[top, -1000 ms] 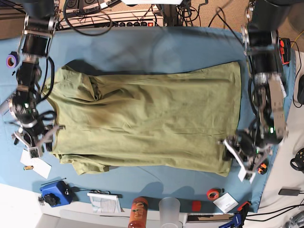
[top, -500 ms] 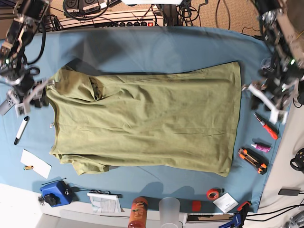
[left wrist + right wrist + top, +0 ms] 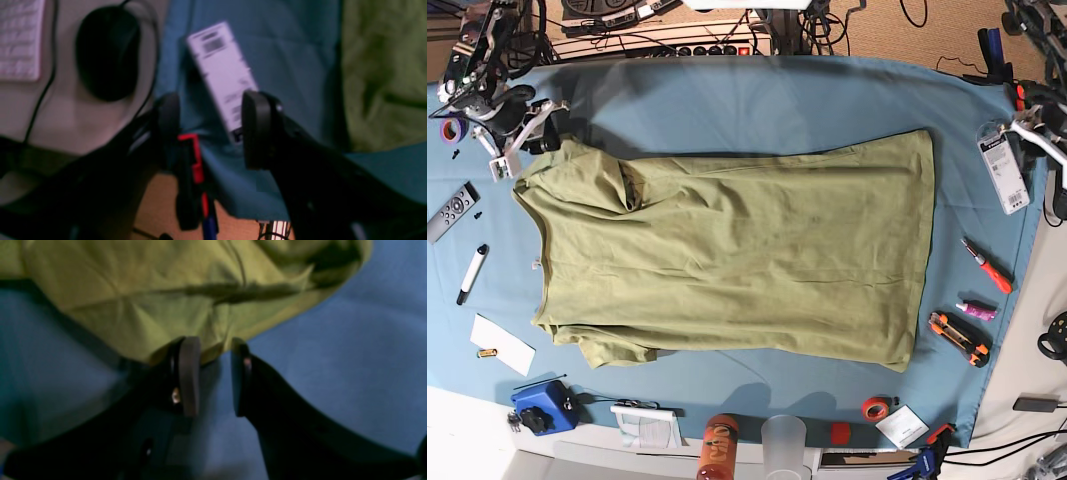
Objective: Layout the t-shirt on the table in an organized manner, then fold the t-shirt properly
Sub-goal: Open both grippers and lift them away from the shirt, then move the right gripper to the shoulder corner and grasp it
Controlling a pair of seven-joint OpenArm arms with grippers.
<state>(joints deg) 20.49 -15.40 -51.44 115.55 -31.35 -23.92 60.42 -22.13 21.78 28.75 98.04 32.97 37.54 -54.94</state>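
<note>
The olive t-shirt [image 3: 737, 260] lies spread flat on the teal table [image 3: 757, 100], collar end to the left and hem to the right, with a folded sleeve at its upper left. My right gripper [image 3: 525, 135] hovers at that upper-left sleeve corner. In the right wrist view its jaws [image 3: 214, 346] stand open, and the t-shirt [image 3: 150, 300] edge lies just at the fingertips. My left gripper [image 3: 1027, 122] is off the shirt past the upper-right hem corner. In the left wrist view it [image 3: 210, 113] is open over a white barcode tag [image 3: 222, 73], holding nothing.
The white tag [image 3: 1004, 170], a red screwdriver [image 3: 987, 265] and a box cutter [image 3: 957, 338] lie along the right edge. A remote [image 3: 452, 210], marker [image 3: 472, 272] and paper [image 3: 502, 345] sit left. A bottle [image 3: 717, 448], cup [image 3: 785, 440] and tape roll [image 3: 877, 408] line the front.
Both arms swung from the shirt's near corners to the far side: the right gripper to the upper-left sleeve, the left gripper past the upper-right hem corner. The shirt stayed spread.
</note>
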